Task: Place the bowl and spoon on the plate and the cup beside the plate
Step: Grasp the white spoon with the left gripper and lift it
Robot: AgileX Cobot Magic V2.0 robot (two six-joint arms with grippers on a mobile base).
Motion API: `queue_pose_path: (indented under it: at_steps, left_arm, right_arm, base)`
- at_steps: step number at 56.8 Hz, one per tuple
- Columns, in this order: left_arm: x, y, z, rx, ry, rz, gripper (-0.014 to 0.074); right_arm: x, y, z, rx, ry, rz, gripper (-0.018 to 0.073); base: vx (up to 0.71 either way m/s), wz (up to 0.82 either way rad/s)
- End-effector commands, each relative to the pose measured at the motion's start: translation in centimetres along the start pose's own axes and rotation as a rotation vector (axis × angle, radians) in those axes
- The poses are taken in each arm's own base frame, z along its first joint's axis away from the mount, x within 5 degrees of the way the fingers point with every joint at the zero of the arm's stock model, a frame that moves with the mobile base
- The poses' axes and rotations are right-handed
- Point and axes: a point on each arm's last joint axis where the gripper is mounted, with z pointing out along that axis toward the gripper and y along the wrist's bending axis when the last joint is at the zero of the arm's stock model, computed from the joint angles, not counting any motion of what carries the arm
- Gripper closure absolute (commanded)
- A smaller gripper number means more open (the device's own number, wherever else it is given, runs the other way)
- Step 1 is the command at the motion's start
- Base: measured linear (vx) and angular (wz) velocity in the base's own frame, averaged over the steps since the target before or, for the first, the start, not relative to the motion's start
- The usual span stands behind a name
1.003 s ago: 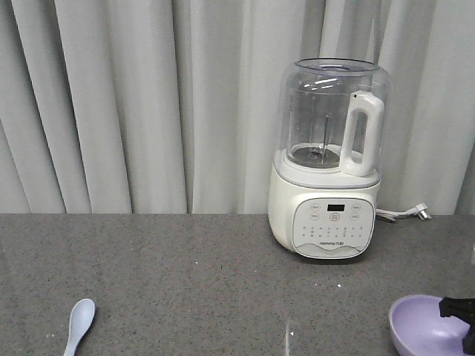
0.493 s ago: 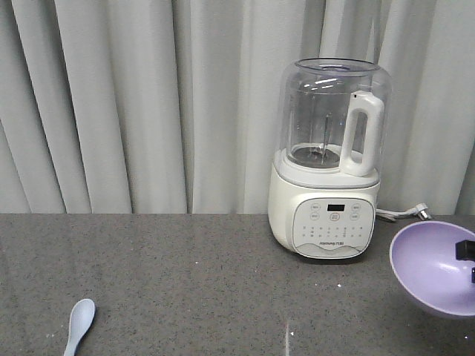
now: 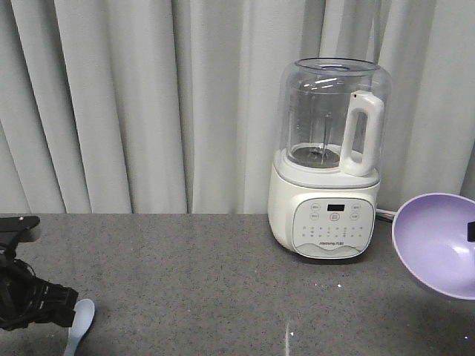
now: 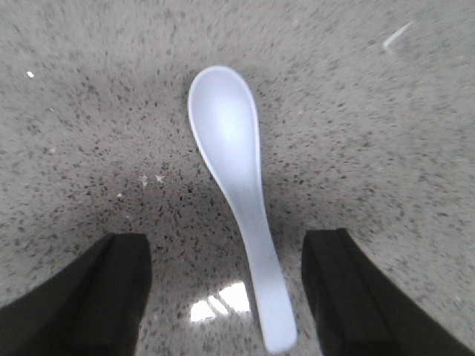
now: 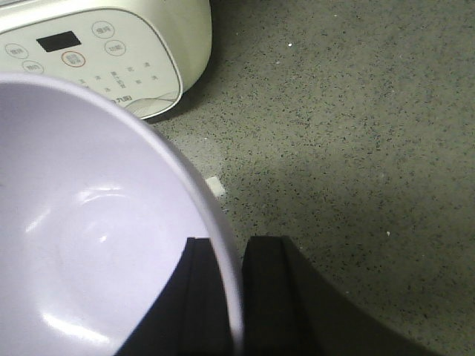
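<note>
The pale bluish-white spoon (image 4: 236,178) lies flat on the grey speckled counter, scoop pointing away, and shows at the front left (image 3: 80,320) in the front view. My left gripper (image 4: 230,297) is open just above it, one finger on each side of the handle. The lavender bowl (image 3: 436,245) hangs tilted in the air at the right edge, its inside facing the camera. My right gripper (image 5: 231,297) is shut on the bowl's rim (image 5: 215,222), one finger inside and one outside. The plate and the cup are out of view.
A white blender (image 3: 326,159) with a clear jar stands at the back right of the counter, close to the left of the raised bowl; its control panel (image 5: 89,59) shows in the right wrist view. Grey curtains (image 3: 133,104) hang behind.
The right gripper has lifted the bowl off the counter and tipped it up. The left arm has come into the front view and moved over the spoon.
</note>
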Motion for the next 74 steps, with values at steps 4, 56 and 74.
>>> queue_pose_path:
  at_steps: [4, 56, 74]
  left_arm:
    - [-1.2, -1.0, 0.5, 0.023, -0.023, 0.003, 0.0108]
    - [-1.0, -3.1, 3.3, -0.084, 0.071, 0.13, 0.0603]
    - [-0.6, -5.3, -12.4, -0.018, -0.487, 0.168, 0.0603]
  right_arm:
    - [-1.4, 0.4, -1.7, -0.002, -0.124, -0.004, 0.0568]
    - [-1.3, 0.5, -2.1, -0.01, -0.127, 0.0, 0.0568]
    - [-0.6, 2.3, -6.9, -0.068, -0.224, -0.086, 0.0568]
  base:
    - [0.0, 0.0]
    - [0.0, 0.0]
    - [0.0, 0.0]
